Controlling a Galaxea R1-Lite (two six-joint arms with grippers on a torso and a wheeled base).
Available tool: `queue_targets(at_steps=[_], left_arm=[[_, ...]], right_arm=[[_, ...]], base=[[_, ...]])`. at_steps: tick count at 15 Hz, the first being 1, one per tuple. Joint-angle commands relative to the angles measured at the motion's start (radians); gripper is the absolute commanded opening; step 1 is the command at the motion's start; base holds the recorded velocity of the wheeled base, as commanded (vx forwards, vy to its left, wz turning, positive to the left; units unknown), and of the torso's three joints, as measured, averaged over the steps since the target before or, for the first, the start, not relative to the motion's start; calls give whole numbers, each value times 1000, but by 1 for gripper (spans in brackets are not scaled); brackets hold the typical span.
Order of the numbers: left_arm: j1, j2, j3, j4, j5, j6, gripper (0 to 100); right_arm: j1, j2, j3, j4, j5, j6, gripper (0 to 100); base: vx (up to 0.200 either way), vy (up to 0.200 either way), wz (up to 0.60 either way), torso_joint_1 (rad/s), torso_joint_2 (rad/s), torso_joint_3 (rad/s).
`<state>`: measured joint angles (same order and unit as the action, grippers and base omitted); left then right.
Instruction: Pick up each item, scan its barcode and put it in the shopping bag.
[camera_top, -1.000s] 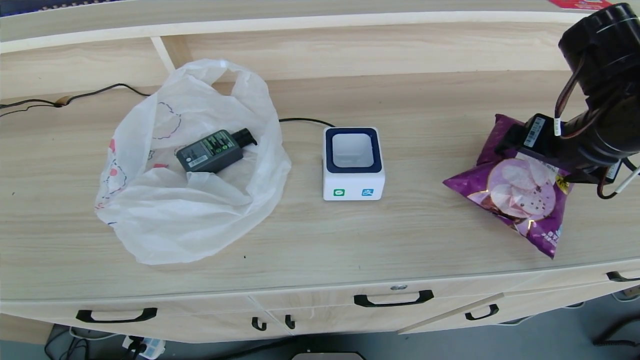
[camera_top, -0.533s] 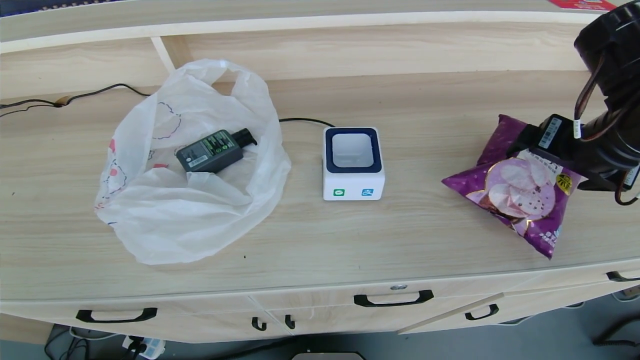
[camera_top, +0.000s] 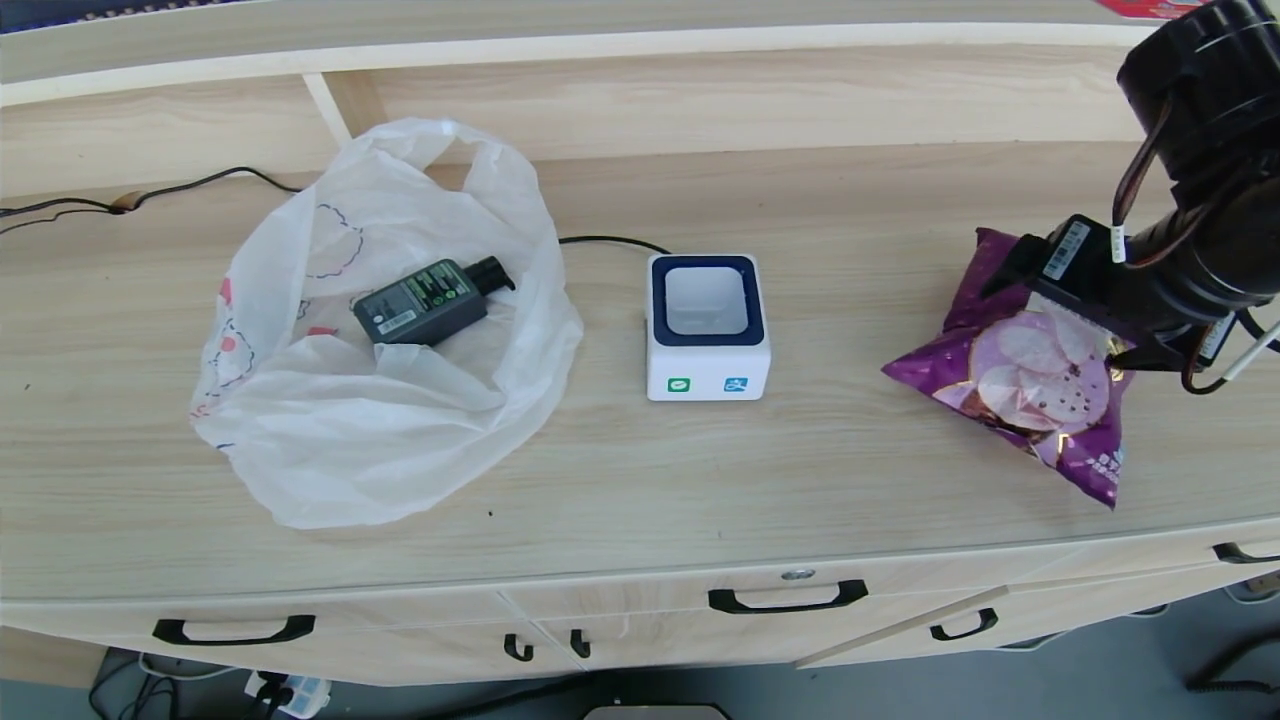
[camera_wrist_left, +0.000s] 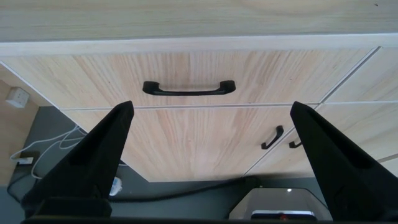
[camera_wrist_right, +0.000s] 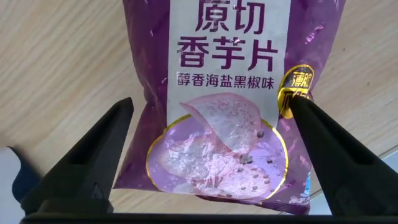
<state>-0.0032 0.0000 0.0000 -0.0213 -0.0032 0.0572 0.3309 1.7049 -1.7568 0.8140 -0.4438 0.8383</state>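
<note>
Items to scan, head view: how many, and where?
2. A dark bottle lies in the shopping bag; a purple chip bag lies right of the scanner. The shopping bag's folds may hide more.

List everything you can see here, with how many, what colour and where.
shopping bag: one, white, left on the counter
bottle: one, dark grey, lying in the shopping bag
scanner: one, white with dark blue top, mid-counter
chip bag: one, purple, right on the counter
cables: two, black, back of the counter
drawer handles: several, black, below the counter
left gripper: one, black, fingers open, facing a drawer front
right gripper: one, black, fingers open, above the chip bag
</note>
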Motion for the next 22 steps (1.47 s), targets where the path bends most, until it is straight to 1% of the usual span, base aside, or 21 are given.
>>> queue_targets(at_steps=[1,3,5,8,10,13,15,20,22], left_arm=[[0,0,0,0,0,1,100],[0,0,0,0,0,0,100],[0,0,0,0,0,1,100],[0,0,0,0,0,1,100],[0,0,0,0,0,1,100],[0,0,0,0,0,6,100],[0,0,0,0,0,24,100],[0,0,0,0,0,24,100],[0,0,0,0,0,24,100]], right_arm=[[-6,38,-9,2,2,-1,100],[-19,42,-3,1,34,-1,100],[-35,48,-7,1,33,-11,100],[-79,47,-58,2,34,-62,100],[-108,48,-26,2,36,-61,100],[-108,48,-3,-4,36,-53,100],[-107,52,-1,-10,36,-58,100],[-93,67,2,-75,30,-44,100],[-93,71,7,-75,28,-24,100]], base=[[0,0,0,0,0,0],[0,0,0,0,0,0],[0,0,0,0,0,0],[0,0,0,0,0,0],[0,0,0,0,0,0],[0,0,0,0,0,0],[0,0,0,0,0,0],[0,0,0,0,0,0],[0,0,0,0,0,0]])
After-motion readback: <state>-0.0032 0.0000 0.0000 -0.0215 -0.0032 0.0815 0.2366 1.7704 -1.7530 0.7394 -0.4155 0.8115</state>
